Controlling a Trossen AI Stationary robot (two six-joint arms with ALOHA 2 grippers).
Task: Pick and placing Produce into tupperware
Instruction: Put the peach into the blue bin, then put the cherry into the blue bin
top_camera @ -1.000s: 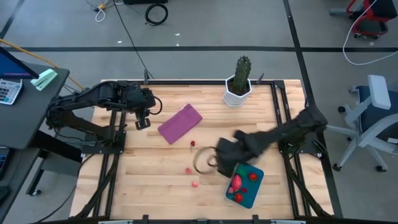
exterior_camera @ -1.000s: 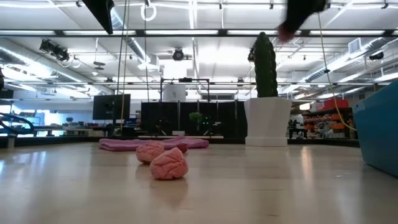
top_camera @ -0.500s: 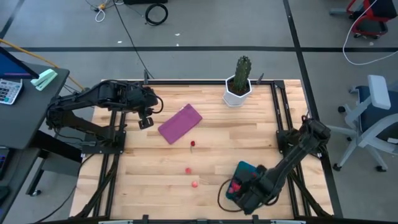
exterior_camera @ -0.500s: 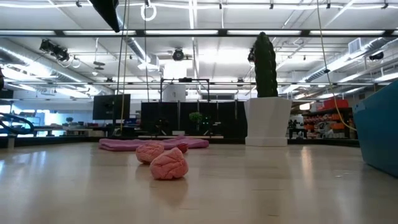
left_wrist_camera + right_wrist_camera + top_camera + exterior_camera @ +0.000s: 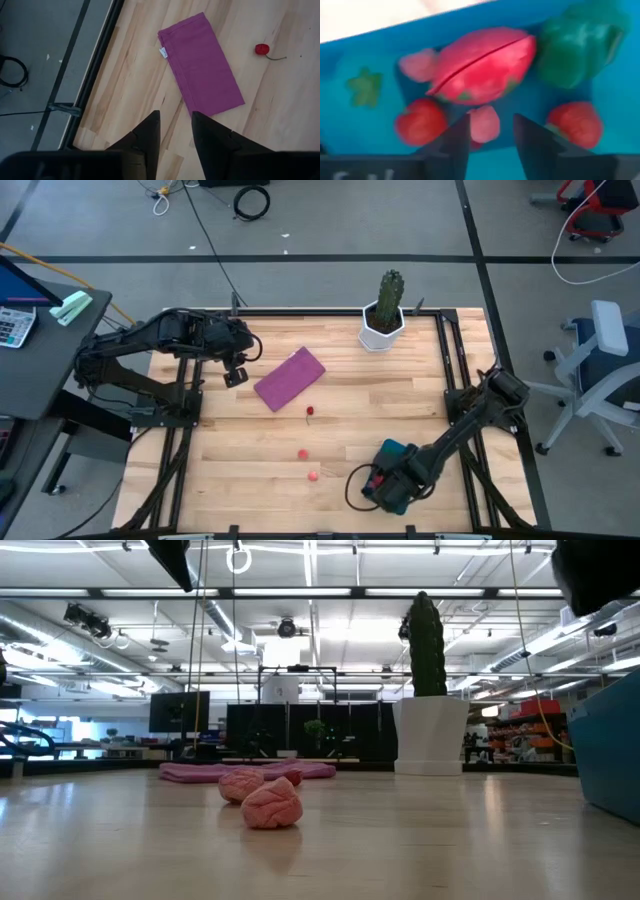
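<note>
The right claw (image 5: pixel 490 135) hangs open just above the teal tupperware (image 5: pixel 392 452) — a pink piece (image 5: pixel 484 123) lies between its fingers, amid the produce inside; three pieces sit on the counter (image 5: pixel 400 390).

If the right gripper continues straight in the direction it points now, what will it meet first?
Most likely the small pink piece lying in the teal container, seen between the open fingers of the right gripper. The large red piece sits just beyond it. Depth is hard to judge here.
</note>
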